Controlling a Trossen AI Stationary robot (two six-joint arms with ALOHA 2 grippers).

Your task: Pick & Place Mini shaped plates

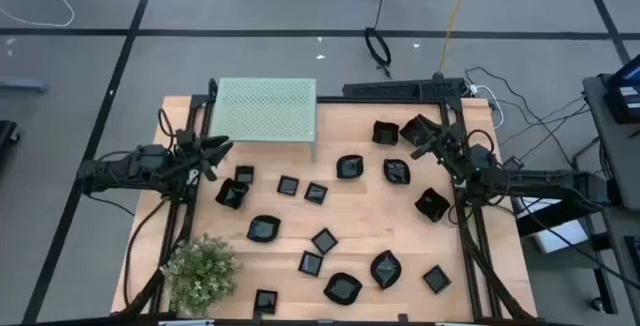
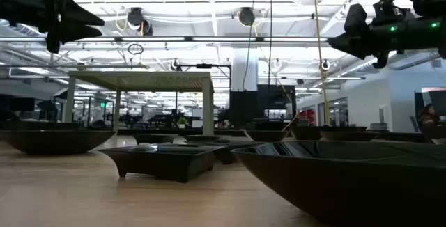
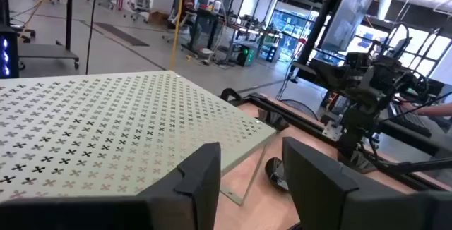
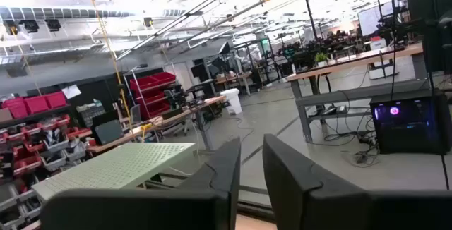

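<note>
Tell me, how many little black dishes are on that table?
16 black dishes: five toward the right side of the table, four just in front of the green stand, seven across the near half. More may be hidden.

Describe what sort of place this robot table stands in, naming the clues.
Probably a large open robotics lab or workshop: red parts bins on shelving, long workbenches with equipment, and exposed ceiling pipework with strip lighting.
</note>
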